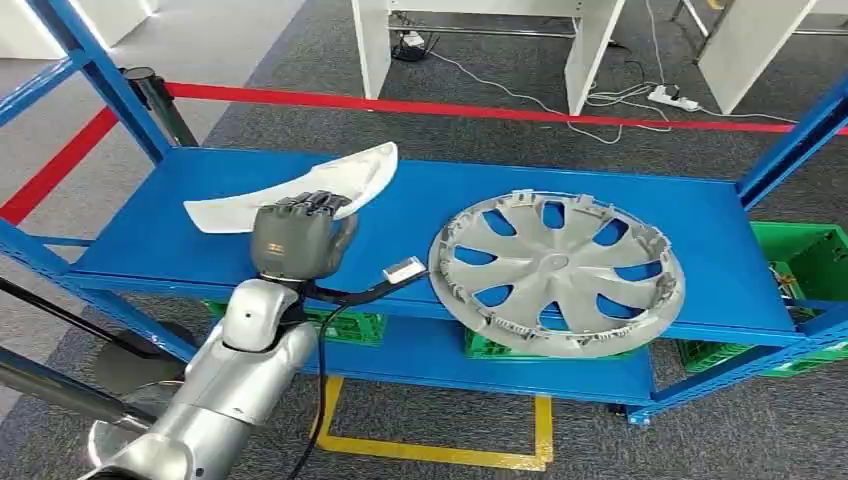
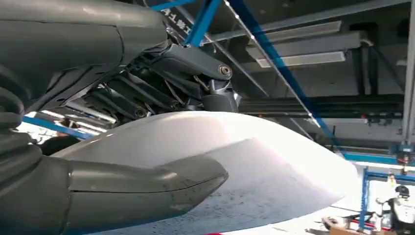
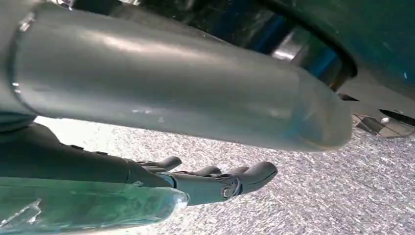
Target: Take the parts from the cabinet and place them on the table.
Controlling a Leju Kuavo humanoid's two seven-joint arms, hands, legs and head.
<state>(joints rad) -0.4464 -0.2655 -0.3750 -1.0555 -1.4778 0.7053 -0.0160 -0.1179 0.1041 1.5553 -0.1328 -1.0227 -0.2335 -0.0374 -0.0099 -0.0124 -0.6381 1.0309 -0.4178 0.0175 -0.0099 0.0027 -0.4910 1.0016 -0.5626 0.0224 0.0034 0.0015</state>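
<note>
We see a blue shelf (image 1: 690, 215) stretching across the middle of the head view, and both parts are on it, so as we judge it nothing has reached the table yet and the whole carrying job is left. The biggest part, a grey wheel cover (image 1: 557, 271), lies flat at centre right, its near edge hanging just over the shelf's front lip, untouched. Left of centre lies a curved white panel (image 1: 300, 190), and our left hand (image 1: 298, 238) is on its near edge: the fingers curl over the top while, in the left wrist view, the thick thumb (image 2: 147, 183) lies against the white panel's underside, so we take it as gripped, though we cannot tell whether it has left the shelf. In the right wrist view our right hand (image 3: 205, 181) hangs over speckled carpet with fingers loosely extended and nothing in them. A small white tag (image 1: 404, 268) sits on the cable beside the left wrist.
</note>
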